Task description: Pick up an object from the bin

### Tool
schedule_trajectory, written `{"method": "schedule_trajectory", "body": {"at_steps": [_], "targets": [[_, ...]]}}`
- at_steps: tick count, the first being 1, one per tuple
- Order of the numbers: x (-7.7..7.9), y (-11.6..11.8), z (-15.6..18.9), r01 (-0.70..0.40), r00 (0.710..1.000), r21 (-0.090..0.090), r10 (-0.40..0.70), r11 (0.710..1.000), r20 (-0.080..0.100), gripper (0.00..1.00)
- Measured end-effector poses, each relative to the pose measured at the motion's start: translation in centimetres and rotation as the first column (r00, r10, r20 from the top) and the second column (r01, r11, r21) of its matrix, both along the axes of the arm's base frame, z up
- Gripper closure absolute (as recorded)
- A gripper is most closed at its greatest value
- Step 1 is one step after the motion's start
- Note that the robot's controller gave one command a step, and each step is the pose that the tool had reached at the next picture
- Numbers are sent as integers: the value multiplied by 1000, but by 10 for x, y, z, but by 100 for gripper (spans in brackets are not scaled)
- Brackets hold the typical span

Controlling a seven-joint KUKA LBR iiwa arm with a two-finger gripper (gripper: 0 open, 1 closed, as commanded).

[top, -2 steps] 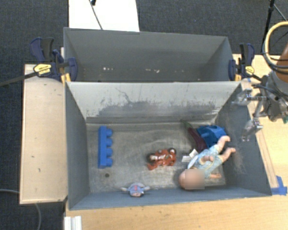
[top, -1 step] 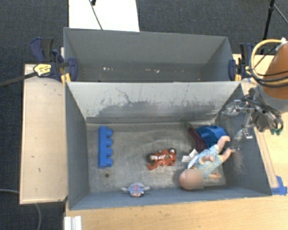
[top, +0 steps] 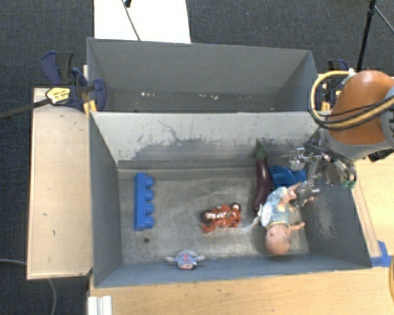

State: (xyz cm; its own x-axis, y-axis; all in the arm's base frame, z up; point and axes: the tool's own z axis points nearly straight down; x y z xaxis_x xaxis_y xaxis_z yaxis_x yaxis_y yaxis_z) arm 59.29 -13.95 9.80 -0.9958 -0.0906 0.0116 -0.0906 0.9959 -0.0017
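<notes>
Starting big: grey metal bin (top: 105,176), sloping walls, scuffed floor. Reaching in from 3 o'clock, the arm (top: 364,107), orange cover and looped cables at the wrist. Down at its tip, the end effector (top: 309,176), low over the bin's 3 o'clock side, close to the wall. Apart or together? Can't tell from this angle. Just toward 7 o'clock of it, a baby doll (top: 278,225): bare head toward 6 o'clock, pale blue dress, one small arm lifted close to the end effector. No telling whether touching. Over at 9 o'clock, well apart, a blue toothed plastic block (top: 144,201), lying flat. Back by the doll, a dark purple aubergine (top: 260,182), stretched long along the doll's 10 o'clock side. Between aubergine and end effector, a bright blue chunk (top: 287,176), shape unclear. Mid-floor, a red-and-orange toy figure (top: 221,216). Smallest of all, at 6 o'clock by the near wall, a little blue-and-pink piece (top: 185,260).
</notes>
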Motion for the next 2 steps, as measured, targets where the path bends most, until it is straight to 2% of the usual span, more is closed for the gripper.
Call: {"method": "schedule_trajectory", "body": {"at_steps": [1, 2], "targets": [[0, 0, 0, -1, 1000, 0, 1, 1000, 0, 100], [-18, 10, 145, 5, 1000, 2, -5, 1000, 15, 100]]}}
